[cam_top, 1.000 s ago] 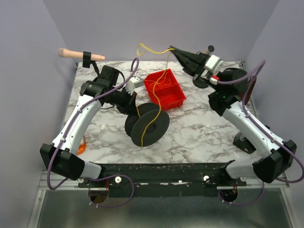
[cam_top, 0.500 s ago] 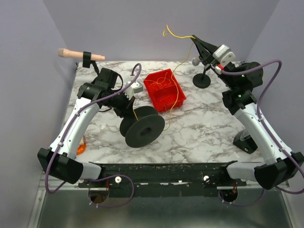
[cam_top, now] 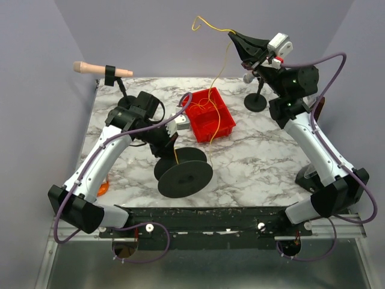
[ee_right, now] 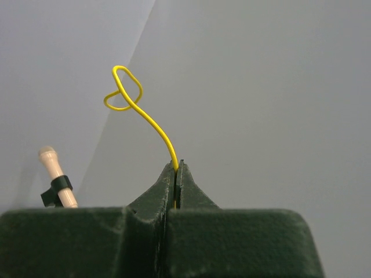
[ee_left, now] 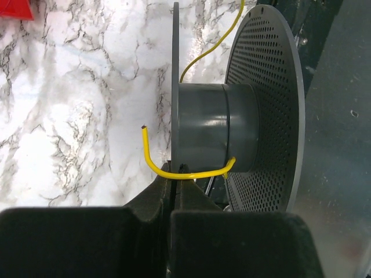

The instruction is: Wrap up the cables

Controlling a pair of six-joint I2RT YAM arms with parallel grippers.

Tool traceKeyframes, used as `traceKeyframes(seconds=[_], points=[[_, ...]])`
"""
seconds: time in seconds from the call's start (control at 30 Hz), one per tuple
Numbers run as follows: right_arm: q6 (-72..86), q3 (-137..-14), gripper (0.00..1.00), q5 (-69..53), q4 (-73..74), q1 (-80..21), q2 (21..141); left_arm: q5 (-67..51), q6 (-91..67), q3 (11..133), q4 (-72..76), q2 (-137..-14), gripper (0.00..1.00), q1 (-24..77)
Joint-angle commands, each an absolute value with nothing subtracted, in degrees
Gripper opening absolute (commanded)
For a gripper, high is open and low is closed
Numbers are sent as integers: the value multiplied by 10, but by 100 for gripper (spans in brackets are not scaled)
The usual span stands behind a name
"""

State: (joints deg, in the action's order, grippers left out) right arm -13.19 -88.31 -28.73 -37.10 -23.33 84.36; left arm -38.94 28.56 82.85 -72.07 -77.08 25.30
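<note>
Yellow cable point(ee_right: 153, 124) rises out of the right claw point(ee_right: 177, 168), whose jaws are pressed tight on it. A short free end curls into a small loop above and just left of the tips. That claw point(cam_top: 236, 37) is held high, well above the marble table point(cam_top: 258, 156). From under it the cable drops in a long slack line to the red bin point(cam_top: 221, 131), which sits far below and to its left, with more yellow strands lying in it.

From the bin the wire runs on to the black spool point(cam_top: 183, 174), which sits right at the left claw point(cam_top: 170, 139). The left wrist view shows this claw point(ee_left: 172, 176) closed narrow on the edge of the spool's thin solid flange, with the grey hub point(ee_left: 211, 127) just beyond the tips and a perforated flange farther to the right. The cable crosses directly over the fingertips: on the right it bends against the hub, and on the left a short stub hooks upward, clear of the flange. Whether the wire itself is pinched between the jaws I cannot tell. A second stretch of cable comes down from above, past the hub — between the two flanges.
</note>
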Motion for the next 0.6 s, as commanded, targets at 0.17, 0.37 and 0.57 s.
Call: traceKeyframes(seconds=[0.17,0.37,0.57], points=[[-111,-909,1,-191,-446,-307,874,-473,210,852,-671,-822,0,269],[-101,-903,1,-122,-529,-366,912,-540,159,867,-644,-865,0,267],[-105,-860,1,-74,-646,-416,930,-602,127,860,-620,-887,0,241]])
